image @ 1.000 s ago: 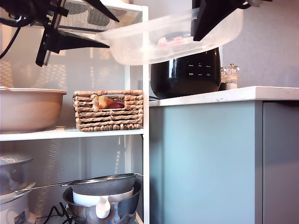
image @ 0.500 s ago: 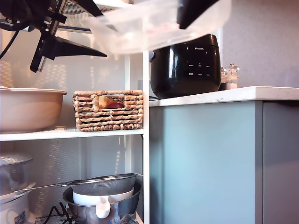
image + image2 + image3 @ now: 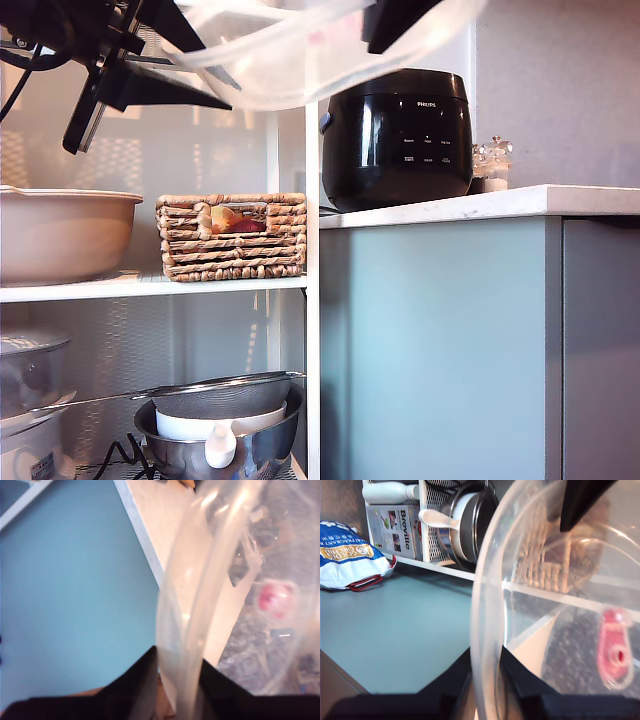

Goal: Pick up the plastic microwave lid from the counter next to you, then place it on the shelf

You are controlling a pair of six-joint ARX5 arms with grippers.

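in the exterior view the plastic microwave lid (image 3: 300, 55) is held aloft near the top edge, above the black cooker (image 3: 398, 138) on the counter (image 3: 480, 205); the wicker basket (image 3: 232, 236) and beige bowl (image 3: 62, 232) sit on the shelf (image 3: 150, 288) at that view's left. in the first wrist view my first gripper (image 3: 172, 680) is pinched on the lid rim, as is my second gripper (image 3: 487, 672) in the second; both views are blurred by plastic.

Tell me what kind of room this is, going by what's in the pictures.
Most likely a home kitchen. A black cooker sits on a white counter over a pale blue-green cabinet, and the rack beside it holds a beige bowl, a woven basket and, lower down, a strainer over a steel bowl.
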